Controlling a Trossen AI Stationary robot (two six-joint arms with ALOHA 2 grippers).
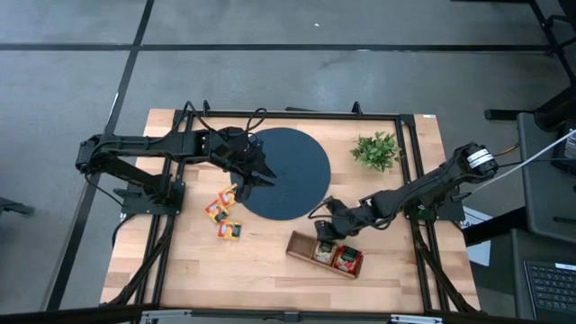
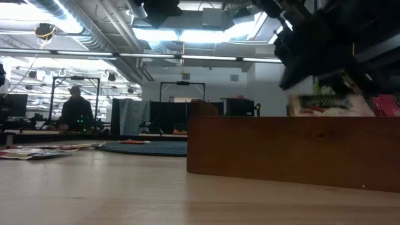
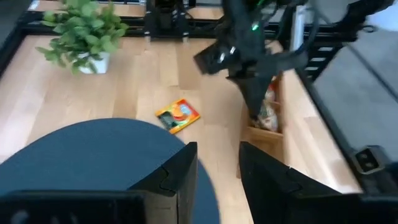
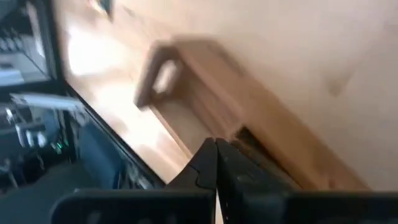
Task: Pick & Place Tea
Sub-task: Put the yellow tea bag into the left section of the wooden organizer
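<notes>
Three orange-red tea packets [image 1: 220, 209] [image 1: 231, 229] lie flat on the table left of the dark round mat [image 1: 288, 171]. Another orange one [image 3: 178, 116] lies flat between the mat and the wooden tray [image 1: 301, 245]. The tray holds a green-and-white packet [image 2: 325, 105] and a red one [image 1: 347, 259], both standing on edge. My right gripper [image 1: 321, 237] is shut and slants down over the tray's middle compartment. My left gripper [image 3: 217, 180] hangs open above the mat with nothing between its fingers. My right gripper points its shut fingertips [image 3: 255, 102] slanting down from the table's right at the packet standing in the tray [image 3: 267, 117]. Nothing shows between the fingers in the right wrist view. I cannot tell whether the tips touch the packet.
A small green plant [image 1: 376, 150] in a white pot stands at the back right. A black frame [image 1: 409, 162] runs round the table's edges. Bare wood lies in front of the mat and left of the tray. A person [image 2: 75, 109] stands far off in the room behind.
</notes>
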